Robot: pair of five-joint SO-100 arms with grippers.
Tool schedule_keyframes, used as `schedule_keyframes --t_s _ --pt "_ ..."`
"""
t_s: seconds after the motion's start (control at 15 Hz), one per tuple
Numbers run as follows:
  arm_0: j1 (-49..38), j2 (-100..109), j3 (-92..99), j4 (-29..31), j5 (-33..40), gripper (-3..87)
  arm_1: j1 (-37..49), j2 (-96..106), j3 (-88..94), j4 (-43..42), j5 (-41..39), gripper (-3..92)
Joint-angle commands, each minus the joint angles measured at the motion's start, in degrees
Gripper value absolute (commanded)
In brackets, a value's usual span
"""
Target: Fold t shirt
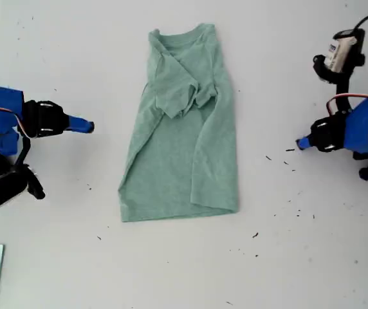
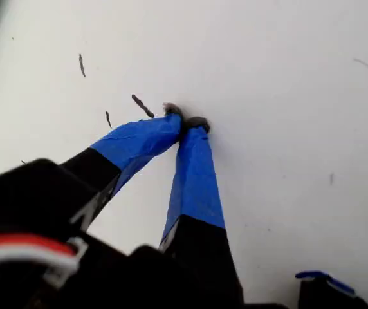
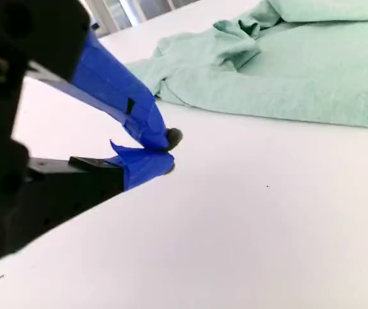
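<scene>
- The t shirt (image 1: 184,148) lies in the middle of the white tabletop (image 1: 171,277), collar toward the exterior view's top and hem toward its bottom. Its sides are turned inward and a sleeve is bunched on the chest.
- My first tool (image 1: 302,144) rests at the exterior view's right, well apart from the cloth. Its blue-taped tips are pressed together on bare tabletop and hold nothing.
- My second tool (image 1: 89,127) sits at the exterior view's left, nearer the shirt's edge. Its tips look narrow, meeting or almost so, and also empty; the second wrist view's angle leaves a slim gap uncertain.
- Risk: the crumpled sleeve may get trapped in the next fold and leave a lump, since nothing has flattened it.
- Risk: the hem corners are layered, so a pinch may catch only the top layer and pull the side fold open.
- Risk: if one tool lifts ahead of the other, the narrow strip would skew and the collar end drag sideways.
- Risk: tips pressed down hard could skid on the smooth surface and push the soft fabric into wrinkles instead of getting under it.
- Dark specks (image 1: 269,158) near my first tool could be swept onto the fabric.
</scene>
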Motion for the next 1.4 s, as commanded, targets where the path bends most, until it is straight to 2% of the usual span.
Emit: schedule_keyframes --t_s 0.0,0.07,0.2,0.33,0.4,0.47,0.53,0.6,0.8,1.13,1.2,1.27,1.33 --pt "7.5 -4.2 -8.1 2.9 -5.4 -0.2 1.0 -2.4 1.7 -4.7 -0.7 2.4" --pt "11.9 -12.3 -18.1 6.3 -9.1 -0.2 1.0 -3.5 2.7 -6.4 -0.4 2.4" --pt "16.3 -32.0 -41.8 20.4 -13.8 -0.2 1.2 -3.3 2.9 -6.6 -0.8 2.4" --pt "20.9 -49.6 -66.8 34.0 -15.6 -0.2 1.5 -3.3 3.2 -7.0 -1.1 2.4" --pt "22.7 -56.4 -76.6 36.8 -15.1 -0.2 1.5 -3.3 3.3 -7.1 -1.1 2.4" --pt "24.3 -62.9 -85.2 39.0 -14.4 14.7 1.5 -3.3 3.3 -7.1 -1.0 2.4" --pt "25.1 -67.6 -89.8 39.4 -13.6 31.4 1.5 -3.2 3.3 -7.1 -0.8 2.4" --pt "25.3 -71.1 -91.0 39.4 -13.1 32.7 1.5 -3.2 3.4 -7.1 -0.7 2.4" --pt "24.9 -78.2 -88.2 37.1 -13.3 34.4 1.2 -2.5 3.6 -7.1 -0.6 2.4" --pt "23.2 -88.0 -73.6 20.3 -13.4 35.0 0.5 0.8 4.4 -5.6 -0.6 2.4" --pt "22.7 -89.1 -71.6 18.5 -13.4 35.1 0.4 2.0 4.7 -5.0 -0.6 2.4" --pt "21.8 -89.8 -69.2 16.1 -13.3 34.0 0.3 3.7 5.1 -4.1 -0.5 2.4" --pt "21.0 -90.3 -66.3 12.7 -12.8 26.2 0.2 5.8 5.5 -3.1 -0.4 2.4"
